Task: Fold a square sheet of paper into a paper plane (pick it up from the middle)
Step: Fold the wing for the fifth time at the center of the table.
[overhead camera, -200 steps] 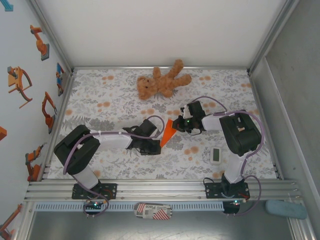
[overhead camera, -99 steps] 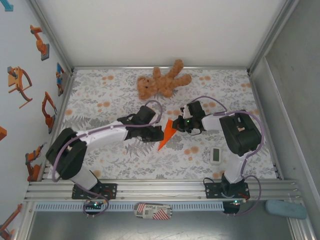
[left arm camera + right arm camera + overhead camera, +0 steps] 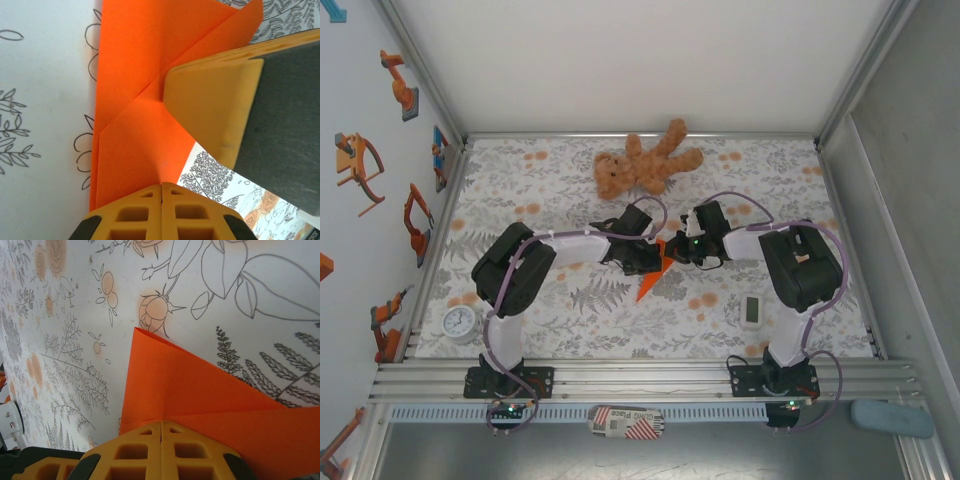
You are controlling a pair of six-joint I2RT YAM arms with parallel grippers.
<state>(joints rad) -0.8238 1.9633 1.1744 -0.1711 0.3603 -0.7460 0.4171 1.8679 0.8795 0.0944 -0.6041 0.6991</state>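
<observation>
The square sheet of paper (image 3: 648, 283) is bright orange and folded into a narrow pointed shape, its tip toward the near left. It lies on the floral tablecloth at the table's middle. My left gripper (image 3: 657, 261) is shut, its tips (image 3: 162, 185) resting on the paper (image 3: 135, 65) near a diagonal crease. Just right of it my right gripper (image 3: 672, 252) is shut too. Its tips (image 3: 161, 423) press on the paper (image 3: 175, 385) where two folded layers meet. One of the right gripper's yellow fingers (image 3: 210, 105) shows in the left wrist view. Whether either gripper pinches the paper I cannot tell.
A brown teddy bear (image 3: 645, 165) lies at the back centre. A small white rectangular gadget (image 3: 751, 310) sits near the right arm's base. A round white clock (image 3: 461, 322) rests at the near left by the left arm, and it shows as well in the right wrist view (image 3: 10, 422).
The left arm swung in from the near left until its gripper reached the paper beside the right gripper. The paper's tip stayed about where it was. The round clock came into sight.
</observation>
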